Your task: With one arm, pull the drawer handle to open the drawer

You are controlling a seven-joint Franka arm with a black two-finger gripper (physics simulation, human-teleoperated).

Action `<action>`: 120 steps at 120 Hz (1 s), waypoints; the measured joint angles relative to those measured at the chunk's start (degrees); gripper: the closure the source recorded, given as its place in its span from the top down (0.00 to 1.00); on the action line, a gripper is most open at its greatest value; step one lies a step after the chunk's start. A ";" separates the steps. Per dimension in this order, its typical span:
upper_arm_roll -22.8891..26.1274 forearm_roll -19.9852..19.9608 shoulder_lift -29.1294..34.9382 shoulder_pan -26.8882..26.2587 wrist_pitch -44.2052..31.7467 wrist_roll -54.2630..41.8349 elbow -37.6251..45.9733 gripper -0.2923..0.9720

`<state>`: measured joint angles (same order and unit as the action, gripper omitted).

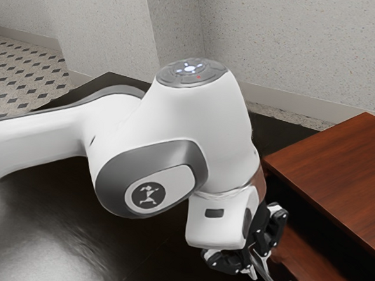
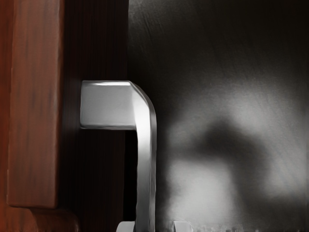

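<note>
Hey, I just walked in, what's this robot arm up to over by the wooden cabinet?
The white Franka arm is reaching down with its black gripper to the silver drawer handle on the front of a reddish wooden cabinet, which stands on a dark table. The hand is right at the handle's bar. From these views I can't tell whether the drawer is open at all.
</note>
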<state>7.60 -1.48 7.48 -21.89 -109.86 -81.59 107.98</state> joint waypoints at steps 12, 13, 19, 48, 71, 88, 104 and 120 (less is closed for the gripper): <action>-0.02 0.04 0.94 0.06 0.40 0.26 1.24 0.24; -0.02 0.05 1.05 0.07 0.42 0.28 1.37 0.24; -0.04 0.06 1.61 0.20 0.54 0.39 2.16 0.24; -0.05 0.14 4.04 0.39 1.42 0.73 4.62 0.24; -0.12 0.17 6.26 0.36 2.03 0.76 6.96 0.23; -0.12 0.21 7.57 0.13 1.97 0.79 8.60 0.16; -0.06 0.25 9.22 0.11 1.82 0.82 10.08 0.15; -0.05 0.19 10.45 0.07 2.54 0.84 10.85 0.19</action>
<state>7.54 -1.29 17.93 -21.83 -107.32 -80.76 118.83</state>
